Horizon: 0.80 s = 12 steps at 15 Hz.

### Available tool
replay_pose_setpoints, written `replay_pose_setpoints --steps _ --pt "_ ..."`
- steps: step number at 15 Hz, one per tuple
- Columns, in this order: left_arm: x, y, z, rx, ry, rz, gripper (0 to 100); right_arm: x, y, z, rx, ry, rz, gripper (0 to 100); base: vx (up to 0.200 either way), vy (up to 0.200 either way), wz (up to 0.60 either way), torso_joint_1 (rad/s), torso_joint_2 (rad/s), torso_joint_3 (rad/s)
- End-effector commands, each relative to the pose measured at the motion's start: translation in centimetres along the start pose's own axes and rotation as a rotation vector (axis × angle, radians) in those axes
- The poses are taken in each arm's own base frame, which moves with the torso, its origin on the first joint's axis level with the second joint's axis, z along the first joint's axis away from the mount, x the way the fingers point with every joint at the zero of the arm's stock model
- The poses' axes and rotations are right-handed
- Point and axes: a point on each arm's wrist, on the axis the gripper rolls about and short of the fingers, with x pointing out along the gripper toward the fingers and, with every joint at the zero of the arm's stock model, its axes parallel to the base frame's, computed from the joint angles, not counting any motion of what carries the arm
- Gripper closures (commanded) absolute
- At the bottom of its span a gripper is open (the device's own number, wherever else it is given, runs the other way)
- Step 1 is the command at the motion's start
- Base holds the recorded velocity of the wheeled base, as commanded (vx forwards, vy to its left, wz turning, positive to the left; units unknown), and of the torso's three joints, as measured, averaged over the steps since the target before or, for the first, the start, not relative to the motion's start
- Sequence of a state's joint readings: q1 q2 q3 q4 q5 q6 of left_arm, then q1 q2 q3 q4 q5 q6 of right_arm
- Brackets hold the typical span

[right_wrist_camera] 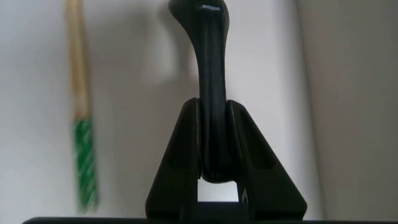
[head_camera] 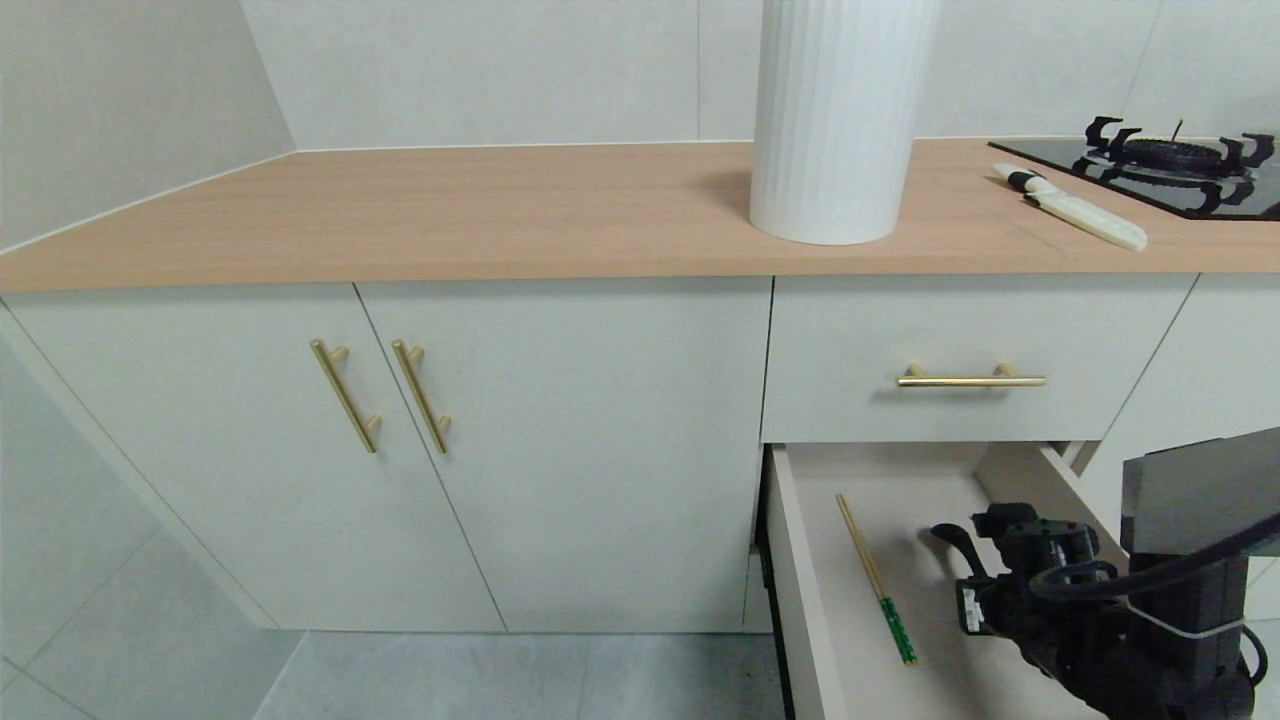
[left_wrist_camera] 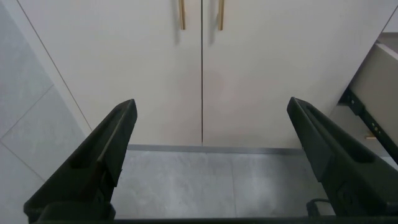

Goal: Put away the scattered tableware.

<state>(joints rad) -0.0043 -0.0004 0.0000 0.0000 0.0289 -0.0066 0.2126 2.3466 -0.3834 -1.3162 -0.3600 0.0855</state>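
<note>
My right gripper (head_camera: 985,575) hangs over the open lower drawer (head_camera: 800,560), shut on a black spoon (head_camera: 950,540). In the right wrist view the right gripper (right_wrist_camera: 212,121) clamps the spoon (right_wrist_camera: 208,56) by its lower part, and the spoon sticks out past the fingertips above the drawer floor. A pair of wooden chopsticks with green ends (head_camera: 877,580) lies on the drawer floor beside the spoon, seen again as chopsticks (right_wrist_camera: 81,124). A white knife with a black band (head_camera: 1070,207) lies on the counter at the right. My left gripper (left_wrist_camera: 211,118) is open and holds nothing, low before the cabinet doors.
A tall white ribbed cylinder (head_camera: 835,120) stands on the wooden counter (head_camera: 450,215). A black gas hob (head_camera: 1180,165) sits at the far right. A shut drawer with a brass handle (head_camera: 970,379) is above the open one. Two cabinet doors (head_camera: 400,440) are at the left.
</note>
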Motion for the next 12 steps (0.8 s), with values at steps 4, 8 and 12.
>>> replay_pose_setpoints --steps 4,8,12 --pt "0.00 0.00 0.00 -0.001 0.000 0.000 0 0.86 0.18 -1.97 -0.027 0.067 -0.006 100 0.000 0.000 0.00 0.000 0.00 0.000" --pt "0.00 0.00 0.00 -0.001 0.000 0.000 0 0.85 0.18 -1.89 -0.025 0.063 -0.005 100 0.000 0.000 0.00 0.000 0.00 0.000" --pt "0.00 0.00 0.00 -0.001 0.000 0.000 0 0.84 0.17 -1.97 -0.027 0.066 -0.006 0 0.000 0.000 0.00 0.000 0.00 0.000"
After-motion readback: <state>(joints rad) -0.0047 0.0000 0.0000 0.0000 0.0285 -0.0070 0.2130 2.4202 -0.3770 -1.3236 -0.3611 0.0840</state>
